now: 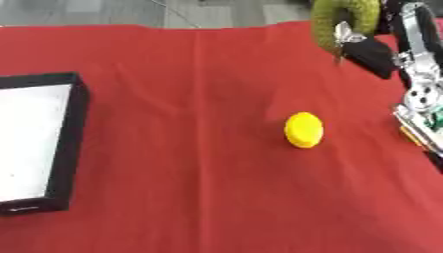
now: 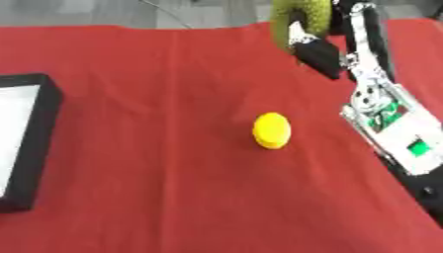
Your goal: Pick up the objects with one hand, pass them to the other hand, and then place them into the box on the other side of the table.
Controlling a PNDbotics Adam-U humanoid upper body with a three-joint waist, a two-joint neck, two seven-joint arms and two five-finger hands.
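A yellow round object [image 1: 304,129] lies on the red cloth, right of the middle. My right hand [image 1: 368,52] is raised over the table's far right part, its arm [image 2: 389,118] coming in from the right edge. The fingers [image 1: 346,32] are curled round an olive-green fuzzy object [image 1: 342,17], which hangs above the cloth at the top of the view. The yellow object lies well below and left of that hand, untouched. A black box [image 1: 73,128] with a white inside stands at the left edge. My left hand does not show.
The red cloth [image 1: 190,173] covers the whole table. Grey floor shows beyond its far edge. The box and the yellow object are separated by a wide stretch of cloth.
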